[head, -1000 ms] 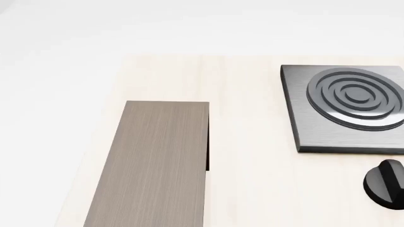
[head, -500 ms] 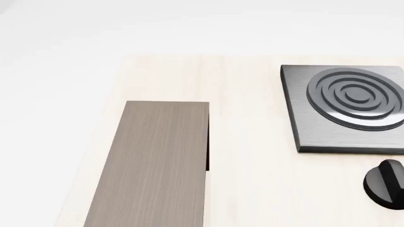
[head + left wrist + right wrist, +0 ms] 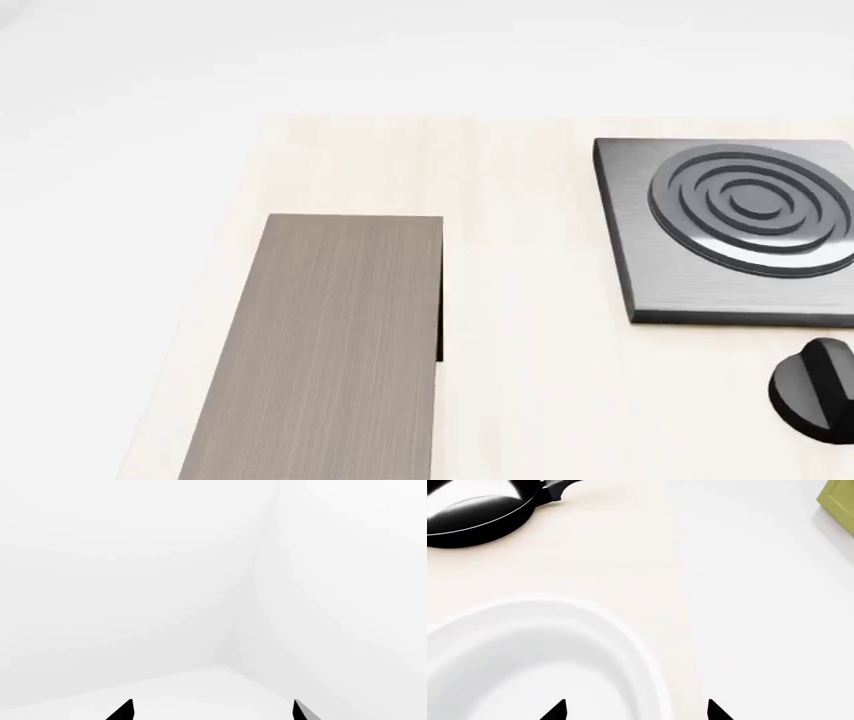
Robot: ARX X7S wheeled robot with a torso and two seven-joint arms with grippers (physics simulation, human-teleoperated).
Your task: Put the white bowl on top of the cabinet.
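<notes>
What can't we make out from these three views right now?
- Glossy white ceramic bowl: absent from the head view; the right wrist view's edges cut off most of it.
- Black frying pan: cropped by the right wrist view's edge.
- Long cabinet with the grey-brown wood-grain top: near end cut off in the head view.
- Left pincer and right pincer: only fingertips show, apart; neither arm appears in the head view.

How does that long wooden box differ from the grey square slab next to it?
The cabinet is long and narrow; the stove plate is roughly square. The cabinet's top is plain grey-brown wood grain; the plate is metallic grey with raised concentric rings. The cabinet stands taller, showing a dark side; the plate is a thin slab. Both sit on the pale table, bare on top.
</notes>
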